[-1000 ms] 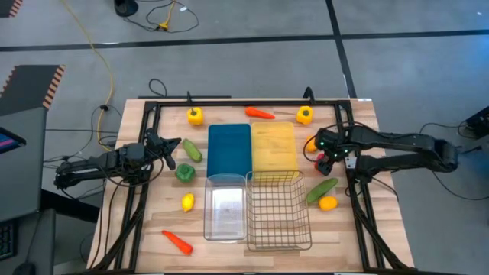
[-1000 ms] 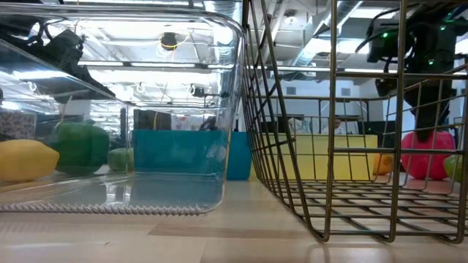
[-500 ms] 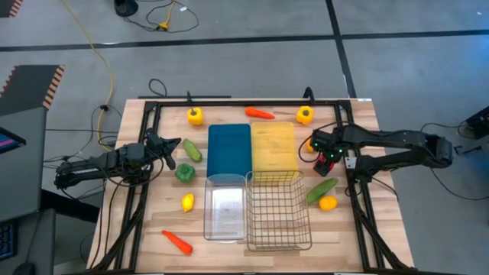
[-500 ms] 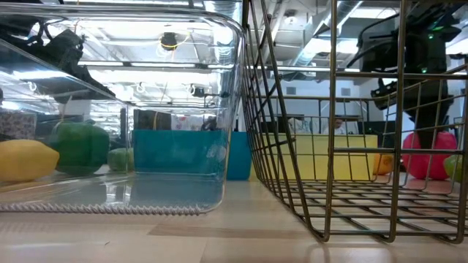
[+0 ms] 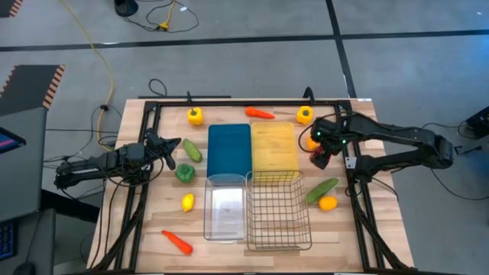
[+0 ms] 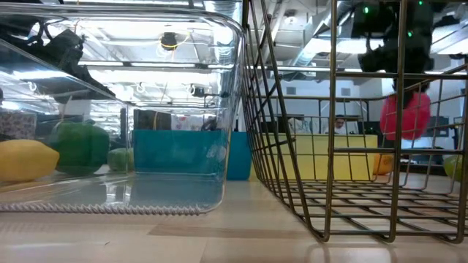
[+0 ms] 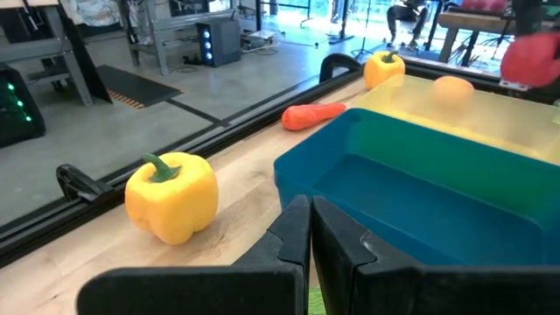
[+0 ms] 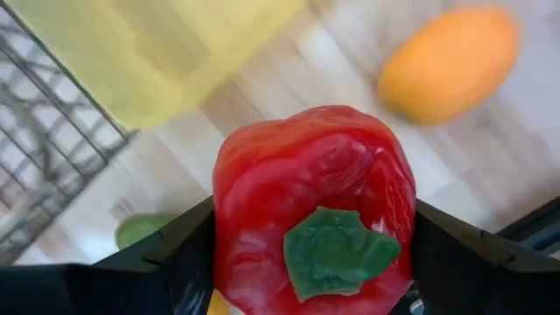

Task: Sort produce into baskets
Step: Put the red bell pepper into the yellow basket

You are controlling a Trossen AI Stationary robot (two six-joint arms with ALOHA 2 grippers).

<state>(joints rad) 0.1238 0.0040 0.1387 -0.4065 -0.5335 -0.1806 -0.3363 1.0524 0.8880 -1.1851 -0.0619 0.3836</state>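
My right gripper (image 5: 321,155) hangs above the table's right side, between the yellow tray (image 5: 273,147) and the right edge. It is shut on a red bell pepper (image 8: 315,210), which also shows in the low view as the red pepper (image 6: 404,117). My left gripper (image 7: 311,232) is shut and holds nothing. It waits at the table's left (image 5: 172,147), beside a green cucumber (image 5: 192,150). The blue tray (image 5: 229,149), clear bin (image 5: 225,206) and wire basket (image 5: 279,210) stand mid-table. My right gripper pinches the red pepper's body between its two fingers (image 8: 188,249), one on each opposite side wall (image 8: 229,219). The fingers come from above, pointing down. The pepper hangs upright, its green stem top (image 8: 337,249) toward the wrist, lifted clear of the table.
An orange (image 5: 312,142) lies just beside the lifted pepper. A cucumber (image 5: 322,189) and an orange (image 5: 328,203) lie right of the wire basket. Two yellow peppers (image 5: 195,116) (image 5: 305,115) and a carrot (image 5: 260,114) lie at the far edge. A green pepper (image 5: 184,173), a lemon (image 5: 187,202) and a carrot (image 5: 177,241) lie left.
My right gripper has gone up and slightly toward the far edge with the red pepper. The pepper stood on the table half a second ago and now hangs clear of it.
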